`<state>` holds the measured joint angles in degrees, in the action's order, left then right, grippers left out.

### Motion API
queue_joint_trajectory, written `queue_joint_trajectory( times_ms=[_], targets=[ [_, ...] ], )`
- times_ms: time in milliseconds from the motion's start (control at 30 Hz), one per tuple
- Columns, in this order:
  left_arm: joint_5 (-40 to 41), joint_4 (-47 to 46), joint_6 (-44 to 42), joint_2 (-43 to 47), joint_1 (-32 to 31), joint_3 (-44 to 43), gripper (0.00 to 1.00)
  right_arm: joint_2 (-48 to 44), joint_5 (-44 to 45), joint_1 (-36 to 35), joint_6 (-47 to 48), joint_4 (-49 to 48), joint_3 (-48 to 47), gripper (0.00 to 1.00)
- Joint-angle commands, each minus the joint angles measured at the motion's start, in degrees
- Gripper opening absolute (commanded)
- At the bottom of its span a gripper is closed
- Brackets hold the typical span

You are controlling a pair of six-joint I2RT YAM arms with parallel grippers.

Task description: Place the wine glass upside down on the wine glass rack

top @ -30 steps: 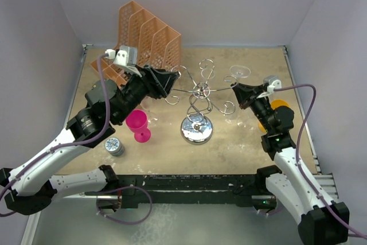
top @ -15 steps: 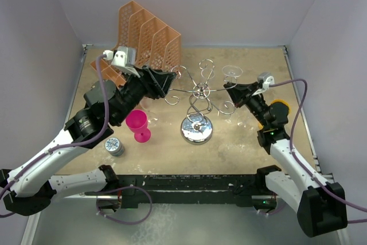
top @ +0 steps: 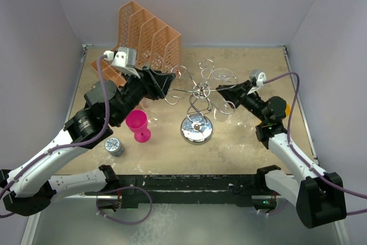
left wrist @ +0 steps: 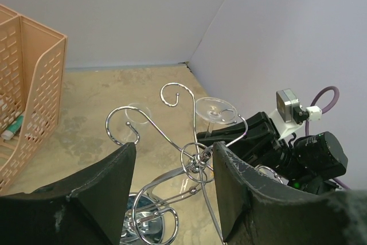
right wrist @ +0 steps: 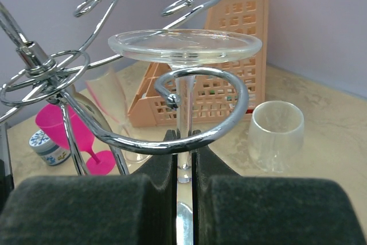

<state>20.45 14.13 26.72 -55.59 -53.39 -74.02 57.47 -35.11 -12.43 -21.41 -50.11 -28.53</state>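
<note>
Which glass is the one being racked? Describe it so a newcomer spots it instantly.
Find the silver wine glass rack in the middle of the table. At its right side the right gripper pinches the stem of a clear wine glass within a curled loop arm. It alone is upside down, flat round foot on top; the pink goblet and clear tumbler stand upright.

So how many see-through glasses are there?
3: the wine glass upside down in the right fingers, a tall flute beside the pink cup, a round glass near the orange organiser. More may be hidden.
</note>
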Motion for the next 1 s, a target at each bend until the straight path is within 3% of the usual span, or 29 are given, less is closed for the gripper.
queue_joint_trajectory(
  times_ms=[0,533,967],
  targets=[
    [0.7,-1.0,-1.5,0.7,-0.2,-0.7,0.53,-1.3,-3.6,0.0,-1.3,-5.8,-1.7,0.0],
    [0.8,-0.5,-1.3,0.9,-0.2,-0.7,0.53,-9.0,-0.7,0.0,-2.7,-8.7,5.1,0.0],
    [0.8,-0.1,-0.4,1.4,-0.2,-0.7,0.53,-15.6,11.8,0.0,-3.4,-6.8,8.1,0.0]
  ],
)
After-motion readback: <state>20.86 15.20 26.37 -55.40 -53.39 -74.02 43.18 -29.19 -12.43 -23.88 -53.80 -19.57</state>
